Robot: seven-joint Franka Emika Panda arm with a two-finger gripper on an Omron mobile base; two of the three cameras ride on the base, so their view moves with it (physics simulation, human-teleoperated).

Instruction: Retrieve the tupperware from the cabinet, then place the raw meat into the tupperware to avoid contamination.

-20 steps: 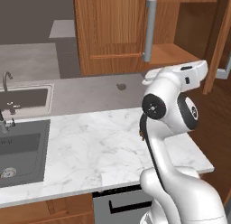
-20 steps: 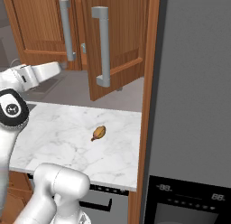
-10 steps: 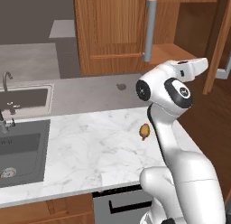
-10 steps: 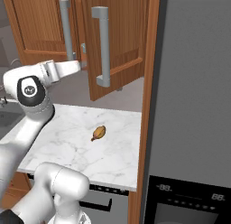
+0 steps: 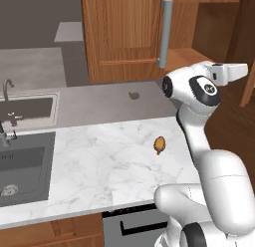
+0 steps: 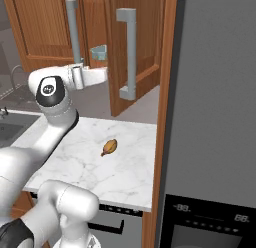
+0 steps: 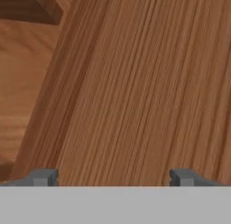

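The tupperware (image 6: 99,52), pale blue-grey, sits on the shelf inside the cabinet (image 6: 45,27), seen between its closed left door and open right door. The raw meat (image 5: 159,144), a small orange-brown lump, lies on the marble counter, and it lies right of my arm as raw meat (image 6: 109,147) from the other side. My gripper (image 7: 113,178) is open with nothing between its fingertips (image 7: 45,177), facing a wooden cabinet panel close up. My hand (image 6: 95,76) is raised just below and left of the tupperware, at the inner side of the open door (image 6: 145,47).
A sink (image 5: 22,159) with a faucet is set into the counter at the left. A tall dark appliance column (image 6: 215,117) with an oven stands right of the counter. Long grey bar handles (image 6: 131,52) stick out from the cabinet doors near my hand.
My arm has swung right, carrying the already raised hand to the open cabinet door and pushing it wider. The meat and tupperware have not moved.
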